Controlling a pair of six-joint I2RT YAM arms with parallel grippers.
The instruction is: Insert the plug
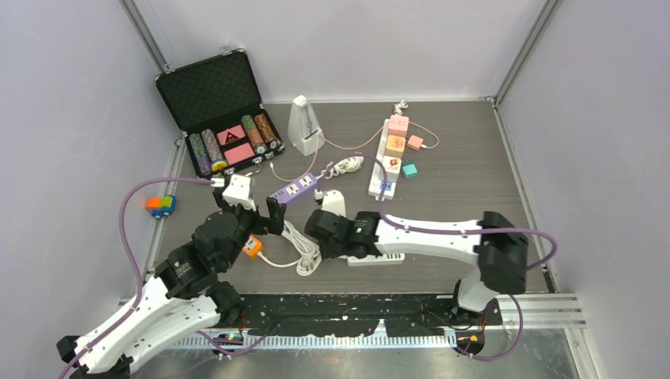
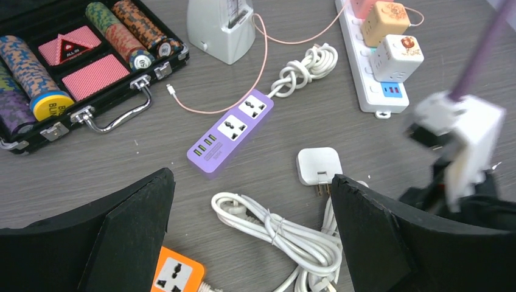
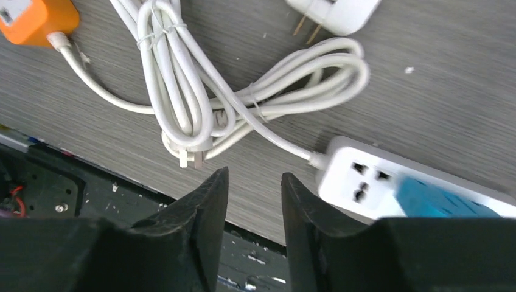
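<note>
A white adapter plug [image 2: 317,165] lies flat on the table, its two prongs pointing toward me; it also shows at the top of the right wrist view [image 3: 333,12]. A bundled white cable [image 3: 182,79] ends in its own plug [image 3: 190,159], lying just beyond my right gripper [image 3: 254,176], whose jaws stand a little apart with nothing between them. That cable runs into a white power strip [image 3: 365,182] with free sockets. My left gripper [image 2: 249,176] hangs wide open above the cable bundle and holds nothing.
An orange socket block [image 2: 173,277] lies under the left finger. A purple power strip [image 2: 231,131] sits mid-table, with a long white strip carrying cube adapters [image 1: 383,158] behind it. Further back stand a metronome [image 1: 303,125] and an open poker-chip case [image 1: 217,110]. The table's front edge [image 3: 122,182] is close.
</note>
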